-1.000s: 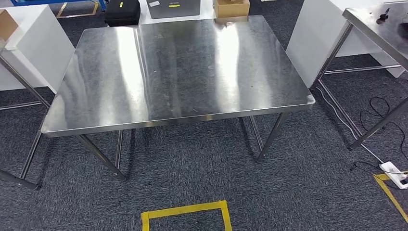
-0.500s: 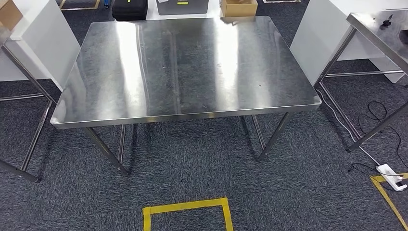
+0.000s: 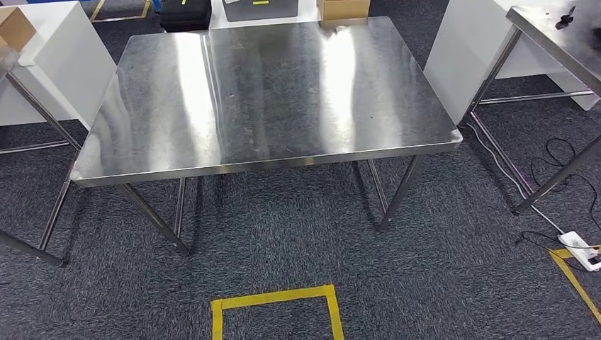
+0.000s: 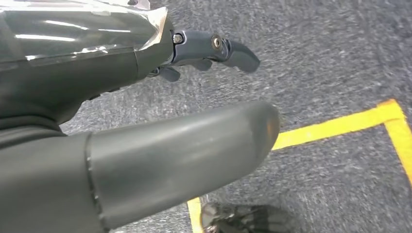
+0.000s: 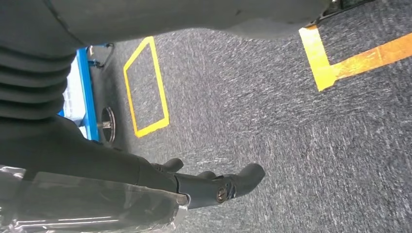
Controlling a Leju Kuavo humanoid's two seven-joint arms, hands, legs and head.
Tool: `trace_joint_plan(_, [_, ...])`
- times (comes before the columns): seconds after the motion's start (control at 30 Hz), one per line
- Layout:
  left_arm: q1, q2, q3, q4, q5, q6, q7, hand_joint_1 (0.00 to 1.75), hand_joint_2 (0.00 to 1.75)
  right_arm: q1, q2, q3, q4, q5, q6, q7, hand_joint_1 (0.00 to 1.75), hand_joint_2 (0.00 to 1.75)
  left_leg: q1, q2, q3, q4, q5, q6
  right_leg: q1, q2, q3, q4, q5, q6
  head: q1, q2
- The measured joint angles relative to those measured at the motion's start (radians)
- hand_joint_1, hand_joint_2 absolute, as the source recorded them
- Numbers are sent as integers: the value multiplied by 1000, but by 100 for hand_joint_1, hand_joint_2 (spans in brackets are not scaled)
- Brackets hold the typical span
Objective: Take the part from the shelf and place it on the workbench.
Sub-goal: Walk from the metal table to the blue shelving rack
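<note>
At the far left of the head view stands a white cabinet [image 3: 64, 64] with a cardboard box [image 3: 15, 30] on its top corner, and the slanted steel legs of another frame cross in front of it. Next comes the steel counter [image 3: 269, 99], its brushed top streaked with bright reflections and carrying nothing; its legs splay down onto the dark grey carpet [image 3: 283, 241]. Behind its far edge sit a black case [image 3: 186, 13], a grey case [image 3: 259, 8] and a second cardboard box [image 3: 343, 8], side by side. On the floor just in front of the counter lies a yellow tape outline [image 3: 275, 303]. Further right is a white panel [image 3: 468, 49], then a second steel counter [image 3: 560, 42] with a small dark object [image 3: 565, 18] on it, too small to make out, possibly a part. Black cables trail over the carpet to a white power strip [image 3: 582, 249] beside more yellow tape.

In the left wrist view the left hand [image 4: 194, 97] hangs above the carpet and a yellow tape line [image 4: 340, 124], thumb thick in the foreground, dark fingers extended and apart, holding nothing. In the right wrist view the right hand [image 5: 209, 184] likewise hangs over the carpet, fingers loosely extended and empty, with yellow tape outlines and a blue wheeled frame [image 5: 87, 92] nearby.
</note>
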State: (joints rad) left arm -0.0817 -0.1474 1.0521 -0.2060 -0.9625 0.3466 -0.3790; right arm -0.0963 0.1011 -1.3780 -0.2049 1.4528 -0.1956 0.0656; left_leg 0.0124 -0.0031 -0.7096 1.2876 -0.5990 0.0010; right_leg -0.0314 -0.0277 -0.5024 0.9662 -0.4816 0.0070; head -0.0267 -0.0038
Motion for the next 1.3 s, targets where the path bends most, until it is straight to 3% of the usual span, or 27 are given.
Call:
trace_joint_plan(0.03, [1, 0, 0, 0, 0, 0, 0, 0, 0, 1, 0, 1, 0, 0, 0, 0, 0, 0, 1, 0, -22, 53, -16, -2, 0, -6, -1, 0, 0, 0, -2, 0])
trace_joint_plan(0.07, [2, 0, 0, 0, 0, 0, 0, 0, 0, 1, 0, 1, 0, 0, 0, 0, 0, 0, 1, 1, -26, 65, -10, -2, 0, -12, 0, 0, 0, 0, -4, 0])
trace_joint_plan(0.13, [2, 1, 0, 0, 0, 0, 0, 0, 0, -1, 1, 2, 0, 1, 1, 0, 0, 0, 2, 15, 24, -32, 50, 2, 0, -23, 4, 1, -2, 2, -9, 0])
trace_joint_plan(0.2, [1, 2, 0, 0, -1, 1, 0, 0, 0, -3, 1, 4, 0, 2, 1, 0, 0, 0, 0, 57, 98, -185, 112, 9, 9, -34, 7, 6, -8, 9, -20, 0])
trace_joint_plan(0.27, [-2, 2, 0, 0, -2, 1, 1, 0, 0, -2, 1, 6, 0, 2, 1, 0, 0, 0, -3, 79, 126, -255, 134, 16, 22, -48, 4, 14, -16, 21, -20, 0])
trace_joint_plan(0.33, [-3, 0, 0, 0, -2, 2, 2, 0, 0, -2, -1, 9, 0, 2, 1, 1, 0, 0, -3, 57, 124, -262, 138, 27, 28, -65, 1, 19, -23, 32, -11, 0])
trace_joint_plan(0.4, [-2, -1, 0, 0, -2, 4, 2, 0, 0, -4, -2, 10, 0, 2, 1, 2, 0, 0, -3, 35, 122, -268, 145, 40, 26, -43, -11, 56, -49, 37, -6, 0])
trace_joint_plan(0.47, [-3, -2, 0, 0, -2, 7, 2, 0, 0, -5, -2, 11, 0, 2, 1, 2, 0, 0, -4, 17, 119, -270, 150, 50, 22, 0, -53, 153, -101, 30, 2, 0])
trace_joint_plan(0.5, [-4, -1, 0, 0, -2, 8, 2, 0, 0, -5, -2, 11, 0, 2, 1, 2, 0, 0, -5, 11, 118, -270, 151, 53, 21, 10, -73, 197, -122, 25, 6, 0])
trace_joint_plan(0.67, [-4, -1, 0, 0, -2, 10, 2, 0, 0, -3, -1, 11, 0, 3, 1, 2, 0, 0, -7, -2, 116, -270, 152, 55, 21, 15, -104, 259, -144, 23, 10, 0])
trace_joint_plan(0.7, [-3, -2, 0, 0, -2, 10, 1, 0, 0, -1, -2, 11, 1, 4, 2, 2, 0, 0, -11, -17, 115, -270, 154, 57, 24, 19, -102, 253, -134, 27, 13, 0])
trace_joint_plan(0.77, [-2, -4, 0, 1, -2, 12, 0, 0, 0, 0, -5, 13, 1, 5, 2, 1, 0, 0, -21, -63, 114, -268, 159, 54, 33, 48, -60, 148, -78, 22, 20, 0])
trace_joint_plan(0.83, [0, -6, 0, 1, -2, 12, -1, 0, 0, -2, -8, 15, 1, 4, 1, 0, 0, 0, -25, -92, 111, -266, 164, 43, 36, 66, -6, 23, -24, 7, 23, 0])
trace_joint_plan(0.9, [1, -5, 1, 1, -2, 13, -4, 0, 0, -4, -7, 16, 1, -1, -5, 0, 0, 0, -24, -81, 111, -267, 162, 36, 34, 58, -6, 19, -21, -1, 21, 0])
trace_joint_plan(0.97, [2, -5, 1, 1, -2, 16, -8, 0, 0, -5, -6, 16, 2, -4, -12, 0, 0, 0, -24, -67, 113, -270, 163, 46, 37, 55, -8, 18, -22, -2, 20, 0])
trace_joint_plan(1.07, [3, -3, 2, 1, -1, 15, -3, 0, 0, -5, -5, 16, 2, -3, -14, 3, 0, 0, -22, -65, 114, -272, 168, 58, 38, 55, -6, 19, -19, -4, 20, 0])
trace_joint_plan(1.3, [3, -3, 11, 1, 2, -9, 20, 0, 0, -5, -6, 16, 2, -3, 0, 7, 0, 0, -18, -64, 115, -274, 169, 50, 42, 56, -7, 20, -18, -6, 19, 0])
